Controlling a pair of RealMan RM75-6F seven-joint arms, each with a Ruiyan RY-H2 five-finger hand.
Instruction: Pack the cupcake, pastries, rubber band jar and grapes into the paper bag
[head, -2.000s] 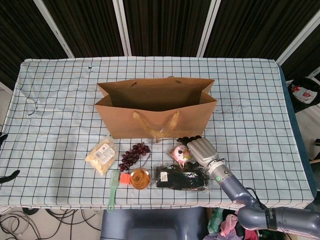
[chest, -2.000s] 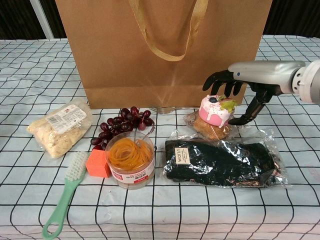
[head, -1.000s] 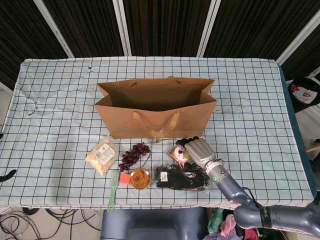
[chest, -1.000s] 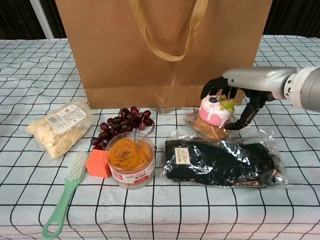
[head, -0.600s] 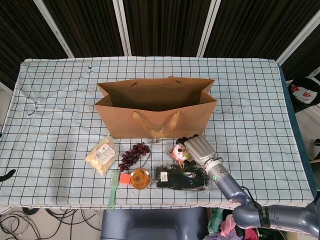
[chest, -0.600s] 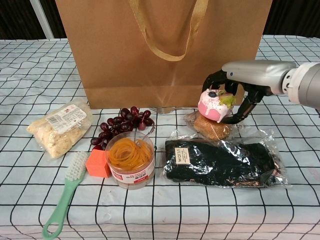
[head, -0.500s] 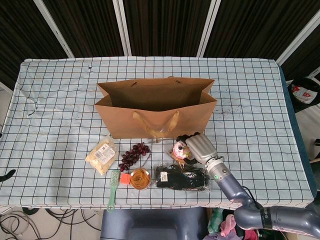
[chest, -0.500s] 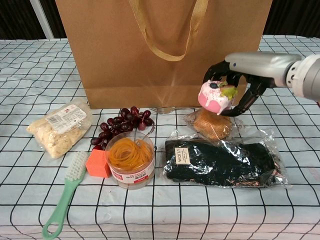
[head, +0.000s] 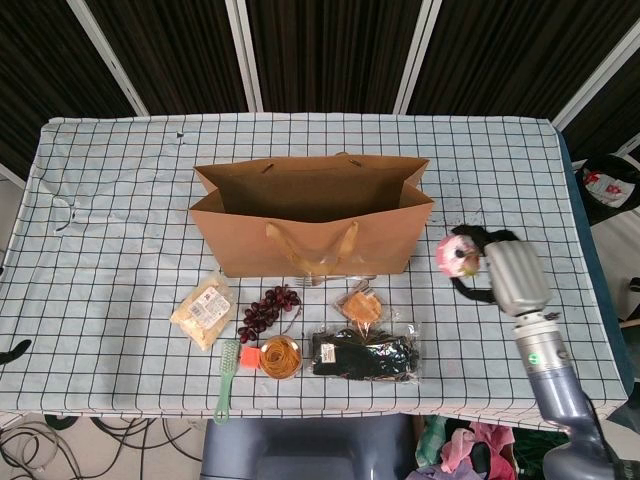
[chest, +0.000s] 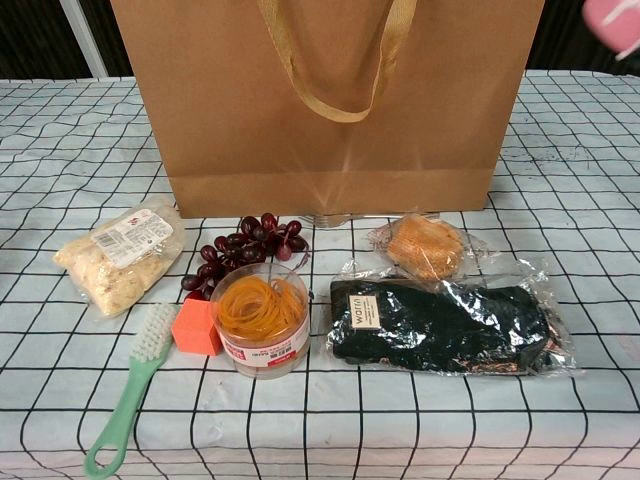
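Note:
My right hand (head: 510, 275) grips the pink cupcake (head: 457, 254) in the air, to the right of the open brown paper bag (head: 310, 215). In the chest view only a pink edge of the cupcake (chest: 615, 20) shows at the top right corner. On the cloth in front of the bag lie a wrapped round pastry (chest: 425, 245), dark red grapes (chest: 245, 250), the rubber band jar (chest: 262, 318) and a packet of pale pastries (chest: 120, 255). My left hand's fingertips show at the left edge of the head view.
A dark item in shiny wrap (chest: 440, 325) lies in front of the round pastry. An orange block (chest: 195, 327) and a green brush (chest: 130, 395) sit left of the jar. The bag's handle (chest: 335, 60) hangs over its front wall.
My right hand closed on the cupcake, lifted it off the round pastry and carried it up and to the right, beside the bag. The pastry stays on the table.

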